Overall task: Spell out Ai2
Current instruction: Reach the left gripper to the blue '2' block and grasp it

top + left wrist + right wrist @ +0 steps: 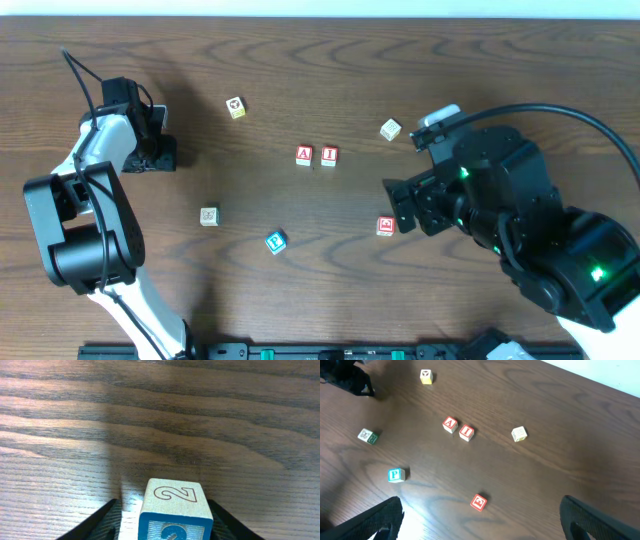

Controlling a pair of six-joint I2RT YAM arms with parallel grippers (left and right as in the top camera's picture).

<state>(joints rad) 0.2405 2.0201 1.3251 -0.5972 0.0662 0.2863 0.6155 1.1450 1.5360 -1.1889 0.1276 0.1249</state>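
Observation:
A red A block and a red I block stand side by side at the table's middle; they also show in the right wrist view, A and I. A blue-edged 2 block sits on the table between the fingers of my left gripper. The right finger touches it and a gap shows on the left. In the overhead view the left gripper hides this block. My right gripper is open, empty and high above the table.
A red block lies below my right gripper. A blue P block, a pale block, a yellow block and a cream block lie scattered around.

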